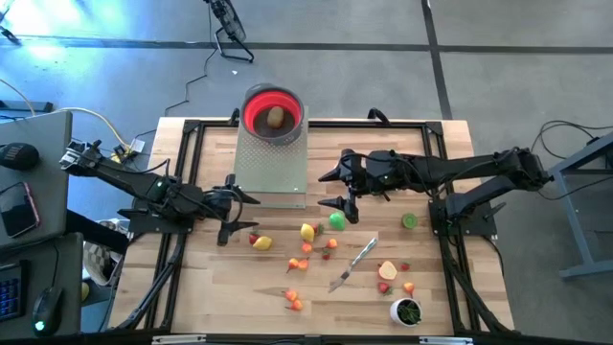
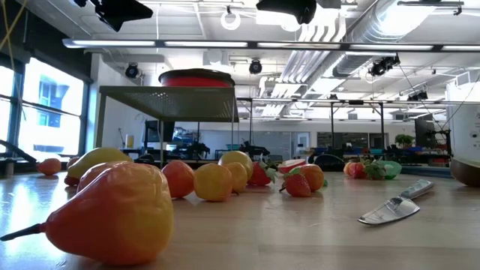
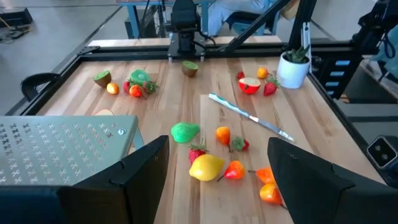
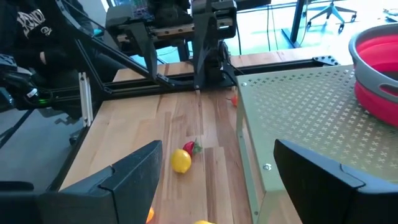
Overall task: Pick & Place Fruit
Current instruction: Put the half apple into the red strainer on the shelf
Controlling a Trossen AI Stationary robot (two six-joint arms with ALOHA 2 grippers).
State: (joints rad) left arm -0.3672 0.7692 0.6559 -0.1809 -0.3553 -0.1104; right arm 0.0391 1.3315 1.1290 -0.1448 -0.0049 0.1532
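Note:
Small toy fruit pieces lie scattered on the wooden table: a yellow lemon [image 1: 307, 231] [image 3: 205, 167], a green piece [image 1: 337, 219] [image 3: 185, 132], orange pieces and strawberries [image 1: 295, 264]. A tan piece [image 1: 275, 118] lies inside the red bowl [image 1: 273, 108] [image 4: 379, 62]. The bowl stands on a perforated metal stand [image 1: 271, 161]. My left gripper [image 1: 245, 213] [image 3: 214, 186] hovers open above the table at the stand's left near corner. My right gripper [image 1: 326, 190] [image 4: 217, 186] hovers open to the right of the stand. Neither holds anything.
A silver knife [image 1: 356, 261] [image 3: 249, 116] lies among the fruit right of centre. A white cup with green contents [image 1: 406, 310] stands at the near right corner. A black frame [image 1: 192, 129] borders the table. A large orange-yellow pear [image 2: 112, 214] fills the low view's foreground.

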